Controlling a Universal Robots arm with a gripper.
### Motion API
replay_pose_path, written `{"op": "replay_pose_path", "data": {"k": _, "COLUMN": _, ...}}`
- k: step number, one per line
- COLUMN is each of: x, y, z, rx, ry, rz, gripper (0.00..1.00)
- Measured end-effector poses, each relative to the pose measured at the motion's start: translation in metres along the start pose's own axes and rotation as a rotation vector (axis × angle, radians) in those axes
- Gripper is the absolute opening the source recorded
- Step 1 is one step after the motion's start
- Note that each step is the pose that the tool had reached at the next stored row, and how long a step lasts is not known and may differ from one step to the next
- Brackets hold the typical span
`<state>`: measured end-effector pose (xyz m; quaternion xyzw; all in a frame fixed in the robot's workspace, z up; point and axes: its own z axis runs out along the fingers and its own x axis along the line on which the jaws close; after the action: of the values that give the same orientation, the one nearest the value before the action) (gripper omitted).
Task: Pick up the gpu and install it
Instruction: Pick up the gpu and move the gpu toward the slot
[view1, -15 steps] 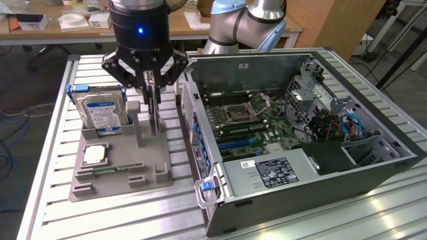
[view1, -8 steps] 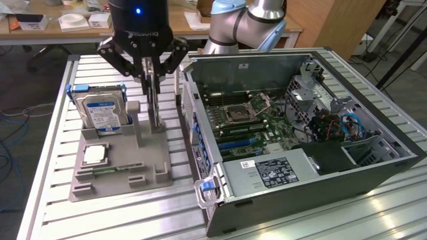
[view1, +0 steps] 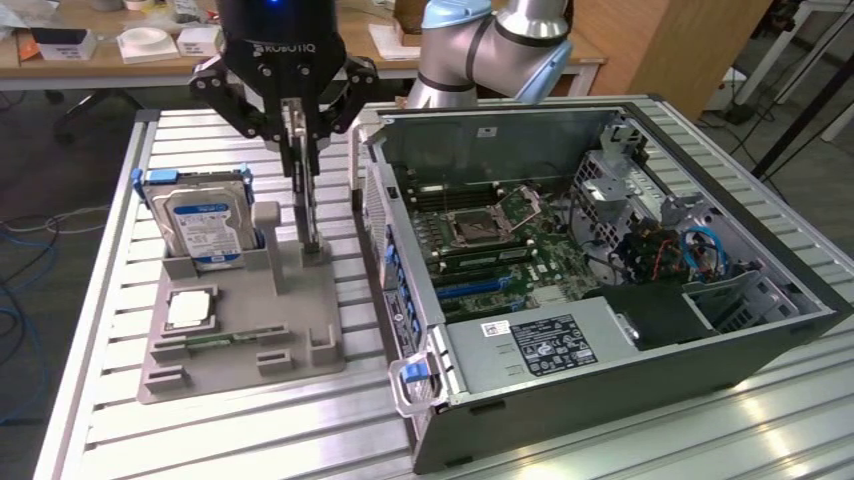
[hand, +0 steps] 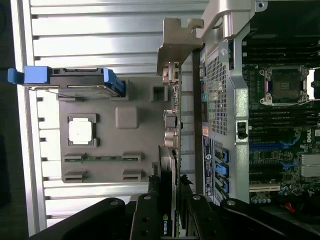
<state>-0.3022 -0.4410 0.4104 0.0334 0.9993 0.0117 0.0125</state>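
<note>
The gpu (view1: 310, 205) is a thin dark card standing on edge, its lower end down at the grey holder tray (view1: 240, 325) beside the open computer case (view1: 601, 250). My gripper (view1: 300, 140) hangs straight above it, shut on the card's upper edge with one finger on each face. In the wrist view the gpu (hand: 167, 160) runs away from my gripper (hand: 169, 182). Its metal end bracket (hand: 175, 47) is at the far end, and a green logo shows between the fingers.
The tray (hand: 145, 135) also holds a silver hard drive (view1: 200, 220) with blue rails, a processor (view1: 190, 308) and a green memory stick (view1: 220, 340). Inside the case lies the motherboard (view1: 507, 240) with a blue slot (view1: 474, 288). The slatted metal table (view1: 240, 430) lies around them.
</note>
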Motion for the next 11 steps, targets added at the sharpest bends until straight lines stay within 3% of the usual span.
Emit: {"op": "replay_pose_path", "data": {"k": 11, "x": -0.011, "y": 0.0007, "z": 0.0003, "rx": 0.0, "ry": 0.0003, "rz": 0.0, "gripper": 0.26}}
